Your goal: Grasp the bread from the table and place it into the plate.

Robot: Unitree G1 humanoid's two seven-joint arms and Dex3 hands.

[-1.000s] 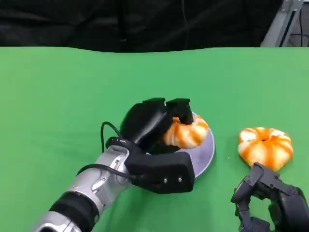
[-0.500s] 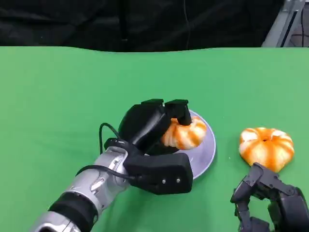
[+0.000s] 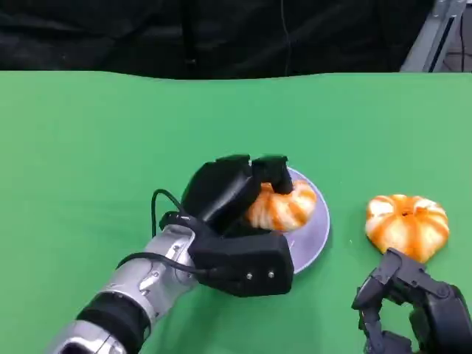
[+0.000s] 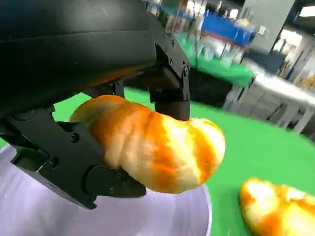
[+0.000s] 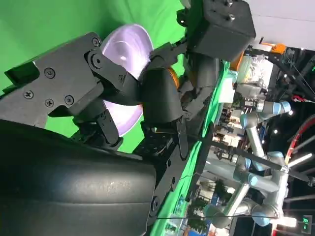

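Bread [image 3: 282, 206] pinched by left hand [image 3: 230, 193] fingers over plate [image 3: 313, 234] | right hand [image 3: 413, 306] cut off, fingers curled, empty

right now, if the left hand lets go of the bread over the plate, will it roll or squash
The bread looks soft and puffy, so the left hand probably dents it slightly. Its rounded shape might rock, but the plate lies just beneath, so it likely settles.

On the green surface [image 3: 88, 162], the left hand [image 3: 232, 195] grips a bread [image 3: 282, 206] over the lavender plate [image 3: 313, 228], while a second bread [image 3: 406, 225] lies beyond the empty, curled right hand [image 3: 413, 306].
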